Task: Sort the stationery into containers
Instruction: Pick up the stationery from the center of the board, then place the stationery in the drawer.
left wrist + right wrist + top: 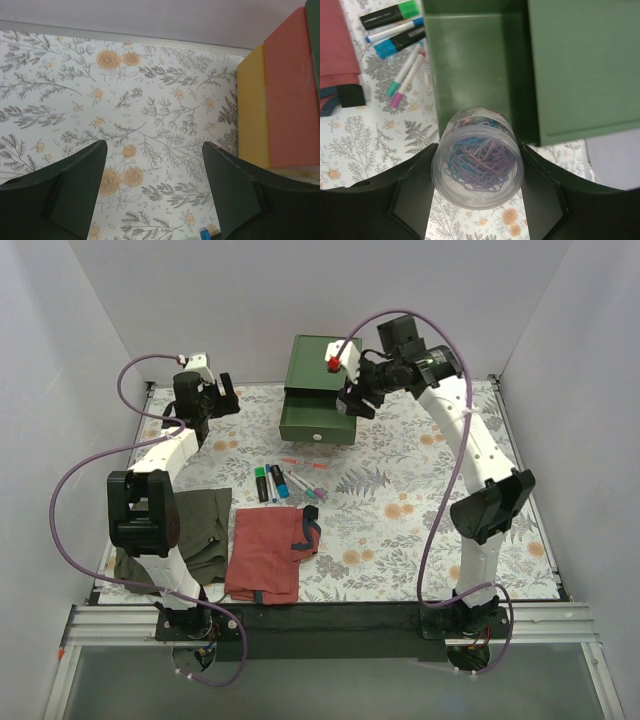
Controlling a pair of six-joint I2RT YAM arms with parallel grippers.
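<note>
Evidently the right claw (477, 162) is clamped on the tub (477, 175) of paper clips, over the front edge of the open green drawer (470, 65). The tub looks like stiff, smooth plastic, light but likely slippery. Its loose clips would shift if tilted, so gripping across the round wall, upright, seems best. The left claw (155, 185) stands apart, empty, over the surface (150, 75). Markers (390, 17) and pens (407, 75) lie beside the drawer.

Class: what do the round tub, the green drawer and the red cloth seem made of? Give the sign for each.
Tub: clear glossy plastic, probably; coloured clips show through. Drawer: smooth, faintly shiny, likely plastic or painted board. Cloth: matte fabric, folded, with soft edges.
</note>
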